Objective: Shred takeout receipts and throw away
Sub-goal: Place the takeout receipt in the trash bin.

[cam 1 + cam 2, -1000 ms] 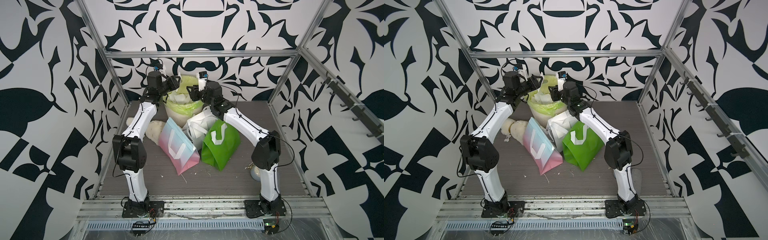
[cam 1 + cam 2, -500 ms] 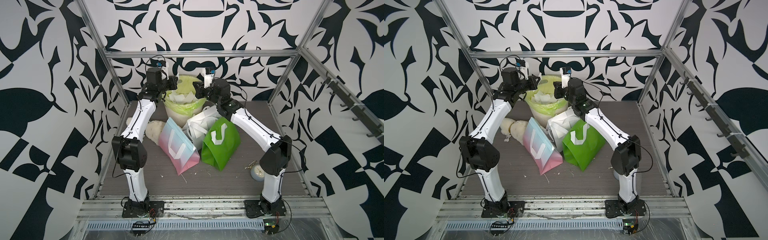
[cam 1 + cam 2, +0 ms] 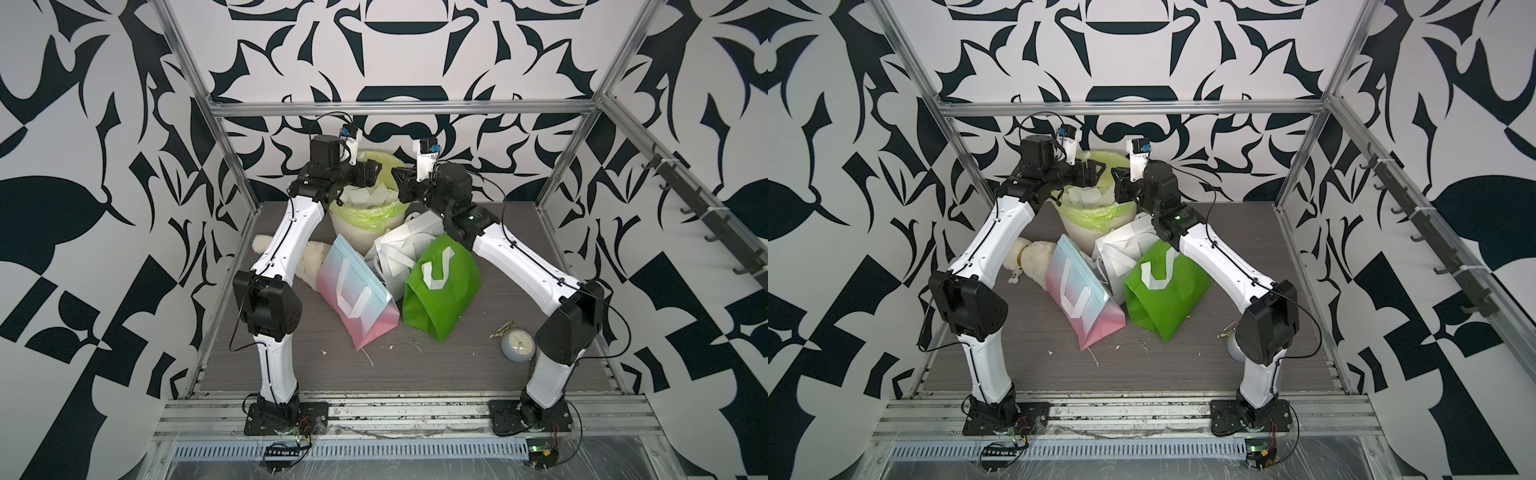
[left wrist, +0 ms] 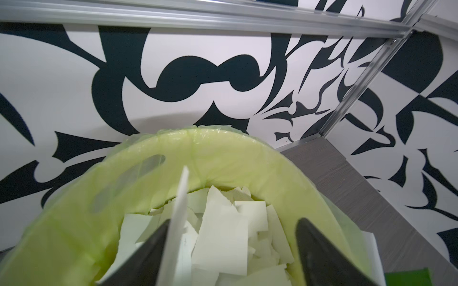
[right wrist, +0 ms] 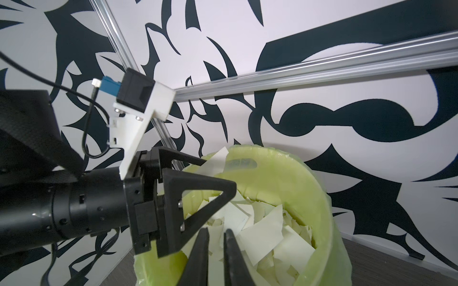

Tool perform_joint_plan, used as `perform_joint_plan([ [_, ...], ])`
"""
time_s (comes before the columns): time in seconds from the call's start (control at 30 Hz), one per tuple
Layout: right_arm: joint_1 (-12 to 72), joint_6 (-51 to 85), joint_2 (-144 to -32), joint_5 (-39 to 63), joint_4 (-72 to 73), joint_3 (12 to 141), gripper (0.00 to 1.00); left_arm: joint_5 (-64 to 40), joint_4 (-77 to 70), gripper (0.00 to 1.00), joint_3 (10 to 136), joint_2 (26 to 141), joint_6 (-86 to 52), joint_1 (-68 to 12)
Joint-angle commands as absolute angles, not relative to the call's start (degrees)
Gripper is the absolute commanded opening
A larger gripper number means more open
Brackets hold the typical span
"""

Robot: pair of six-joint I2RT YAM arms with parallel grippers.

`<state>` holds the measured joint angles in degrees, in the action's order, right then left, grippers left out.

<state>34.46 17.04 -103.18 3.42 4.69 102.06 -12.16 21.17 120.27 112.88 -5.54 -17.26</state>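
Note:
Torn white scraps of the takeout receipts (image 3: pixel 368 195) (image 4: pixel 223 237) fill the green-lined bin (image 3: pixel 361 216) (image 3: pixel 1084 216) at the back of the table. My left gripper (image 3: pixel 374 173) (image 4: pixel 234 222) hangs open over the bin. One scrap (image 4: pixel 179 198) (image 5: pixel 215 158) stands edge-on against one of its fingers, and the other finger is well clear of it. My right gripper (image 3: pixel 398 179) (image 5: pixel 215 231) faces it across the bin, jaws almost together with nothing between them. In the right wrist view the left gripper (image 5: pixel 220 173) hangs just above the bin's rim.
A pink-blue gift bag (image 3: pixel 353 295), a white gift bag (image 3: pixel 399 245) and a green gift bag (image 3: pixel 440 286) lie in front of the bin. A cream plush toy (image 3: pixel 307 257) lies behind the left arm. A small alarm clock (image 3: pixel 517 345) sits by the right arm's elbow.
The two grippers stood close together over the bin and still do. The left jaws have opened. The right elbow has swung out to the right.

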Motion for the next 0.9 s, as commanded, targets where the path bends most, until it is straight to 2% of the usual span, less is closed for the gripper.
perform_joint_plan([
  [0.0,34.3,17.8,-100.5,3.4,7.8,101.4,0.15,-9.6,19.2,0.00,118.8,111.6,-5.8,-17.1],
  [0.03,34.4,18.0,-100.4,3.4,7.7,101.2,0.14,-8.4,19.3,0.00,118.9,111.6,-6.1,-17.1],
  [0.07,34.4,17.9,-100.4,3.4,7.7,101.0,0.14,-8.0,19.5,0.19,119.2,111.6,-6.0,-17.1],
  [0.1,34.4,18.0,-100.2,3.4,7.7,100.7,0.14,-8.0,19.7,0.68,119.3,111.7,-6.1,-17.1],
  [0.13,34.4,18.0,-99.9,3.4,7.7,100.5,0.15,-9.0,19.7,0.94,119.2,111.6,-6.1,-17.1],
  [0.17,34.3,18.2,-99.7,3.5,7.7,100.2,0.14,-10.7,20.0,0.64,119.3,111.7,-5.9,-17.0],
  [0.2,34.4,18.2,-99.6,3.6,7.7,100.0,0.14,-12.4,20.7,0.00,119.8,111.8,-4.9,-17.0],
  [0.27,34.4,18.3,-99.1,3.5,7.8,99.4,0.14,-13.0,22.0,0.00,120.8,112.1,-5.3,-17.1],
  [0.3,34.4,18.5,-98.8,3.5,8.0,98.9,0.15,-13.3,21.8,0.27,120.7,112.1,-5.3,-17.1],
  [0.33,34.3,18.7,-98.7,3.5,8.4,98.6,0.15,-13.0,20.9,0.93,120.1,111.9,-5.5,-17.1],
  [0.37,34.3,19.0,-98.7,3.5,8.8,98.4,0.15,-13.3,19.0,0.99,118.5,111.5,-5.8,-17.1],
  [0.4,34.3,19.2,-98.8,3.4,9.0,98.4,0.16,-14.5,17.3,0.99,117.0,110.8,-5.3,-17.1],
  [0.43,34.2,19.4,-99.0,3.4,8.9,98.7,0.16,-16.7,14.7,0.86,114.5,109.8,-4.5,-17.1],
  [0.47,33.9,20.0,-99.4,3.5,8.7,99.2,0.16,-19.7,12.0,0.01,112.3,108.8,-3.1,-17.0],
  [0.57,32.4,24.2,-101.2,6.4,8.3,101.7,0.17,-19.9,7.4,0.00,108.3,106.6,-3.5,-17.1],
  [0.6,31.8,26.1,-102.1,7.6,8.5,102.7,0.18,-20.6,6.5,0.17,107.7,106.1,-3.4,-17.0],
  [0.63,31.0,28.1,-103.1,9.1,8.8,103.9,0.18,-22.3,5.4,0.47,106.7,105.8,-2.7,-17.0],
  [0.67,30.3,30.0,-104.3,10.7,9.2,105.4,0.19,-24.0,4.4,0.60,106.0,105.3,-2.2,-17.0],
  [0.73,29.6,33.0,-106.7,13.4,9.9,108.3,0.21,-26.8,3.4,0.65,105.1,104.9,-1.6,-17.0],
  [0.87,28.5,37.7,-111.9,16.9,9.6,115.0,0.29,-26.9,3.3,0.63,104.4,104.7,-0.6,-17.0],
])
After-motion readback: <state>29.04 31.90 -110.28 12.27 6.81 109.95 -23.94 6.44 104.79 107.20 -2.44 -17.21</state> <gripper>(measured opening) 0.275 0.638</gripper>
